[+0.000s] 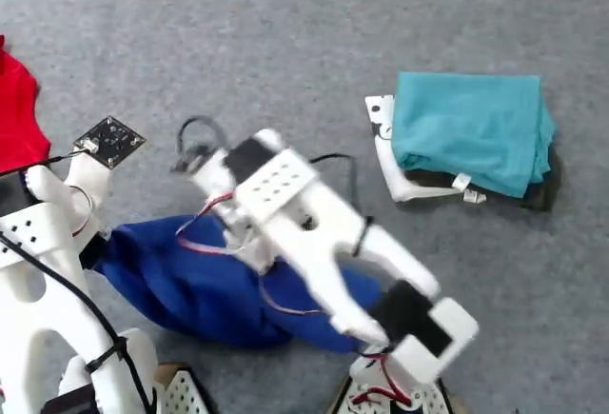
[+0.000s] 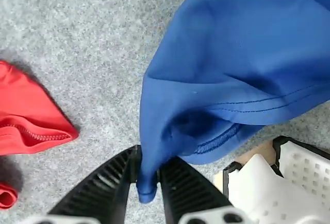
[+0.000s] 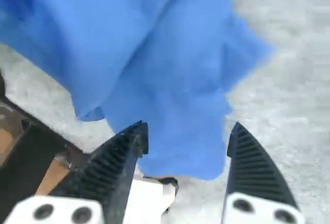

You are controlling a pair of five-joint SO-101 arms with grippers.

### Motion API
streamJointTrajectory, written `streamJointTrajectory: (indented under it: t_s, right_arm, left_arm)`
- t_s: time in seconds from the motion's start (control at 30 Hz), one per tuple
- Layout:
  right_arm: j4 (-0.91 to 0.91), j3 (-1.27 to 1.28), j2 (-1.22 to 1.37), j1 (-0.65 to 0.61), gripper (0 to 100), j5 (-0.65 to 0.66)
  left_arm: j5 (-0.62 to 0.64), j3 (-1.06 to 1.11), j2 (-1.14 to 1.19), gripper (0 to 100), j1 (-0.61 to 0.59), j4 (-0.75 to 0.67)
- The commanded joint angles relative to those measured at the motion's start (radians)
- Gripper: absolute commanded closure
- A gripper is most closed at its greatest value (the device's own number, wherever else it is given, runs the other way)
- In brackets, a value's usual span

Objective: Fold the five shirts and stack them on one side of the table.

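Observation:
A crumpled blue shirt (image 1: 190,285) lies at the near middle of the grey table (image 1: 285,43). My left gripper (image 2: 147,178) is shut on a fold of the blue shirt's (image 2: 232,54) hem; in the high view it sits at the shirt's left end (image 1: 98,246). My right gripper (image 3: 183,149) is open, its two fingers spread just above the blue shirt (image 3: 154,54) with nothing between them. A teal folded shirt (image 1: 471,128) tops a stack at the right, over a white one (image 1: 390,162) and a dark one (image 1: 542,186). A red shirt (image 1: 14,119) lies unfolded at the left edge.
The right arm (image 1: 314,243) stretches diagonally over the blue shirt from its base (image 1: 390,390) at the near edge. The red shirt (image 2: 26,116) lies close to my left gripper. A white arm base (image 2: 278,183) stands beside the blue cloth.

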Motion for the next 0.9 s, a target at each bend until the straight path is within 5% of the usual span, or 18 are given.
streamJointTrajectory:
  t_s: [0.0,0.23,0.5,0.87]
  right_arm:
    - [-0.100,0.002,-0.064,0.121,74.1,-0.029]
    - [-0.275,0.056,0.136,0.192,92.9,-0.144]
    - [-0.377,0.056,0.295,0.196,81.7,-0.203]
    - [-0.474,0.088,0.326,0.196,81.8,-0.264]
  left_arm:
    - [-0.017,-0.012,-0.025,97,-0.010,0.006]
    - [-0.017,-0.012,-0.025,97,-0.010,0.006]
    - [-0.017,-0.010,-0.025,97,-0.010,0.006]
    - [-0.017,-0.004,-0.025,97,-0.010,0.006]
